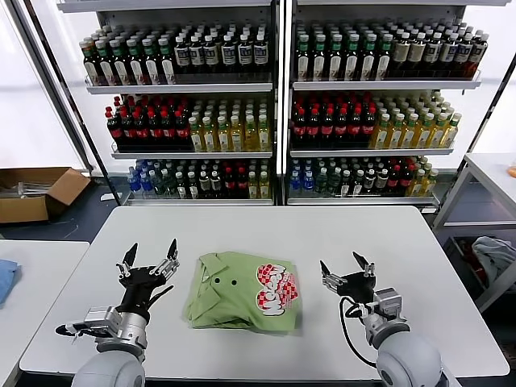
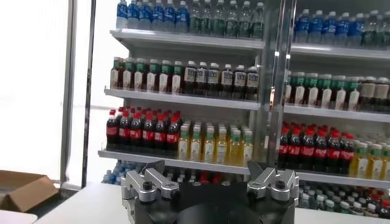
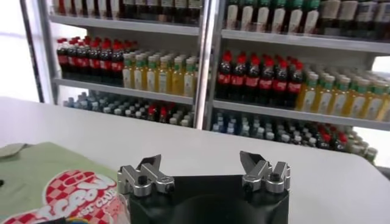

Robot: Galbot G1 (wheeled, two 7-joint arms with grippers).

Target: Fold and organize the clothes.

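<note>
At the far left of the head view I see a blue cloth [image 1: 5,278] on a side table [image 1: 40,266], and behind it an open cardboard box [image 1: 36,192] on the floor.

Left gripper [image 1: 150,258]: it hovers over the white table [image 1: 266,230], just left of the shirt and not touching it. Its fingers [image 1: 129,260] are spread wide apart and hold nothing. In the left wrist view the same gripper [image 2: 210,182] points toward the shelving, jaws apart.

Polo shirt [image 1: 242,290]: the light green garment lies folded into a compact rectangle at the middle of the table, near the front edge, between the two grippers. Its collar faces the left gripper, two small dark buttons [image 1: 224,282] show on top, and the red-and-white logo [image 1: 276,288] faces the right gripper. In the right wrist view the shirt [image 3: 36,173] and its logo [image 3: 73,198] lie flat on the table beside that gripper.

Right gripper [image 1: 345,271]: it hovers just right of the shirt, clear of the fabric. Its fingers [image 1: 362,263] stand apart, empty. The right wrist view confirms this [image 3: 204,173].

Behind the table, bottle shelves [image 1: 282,89] span the background. At the far right, a grey-blue bundle [image 1: 493,256] sits below another table.
</note>
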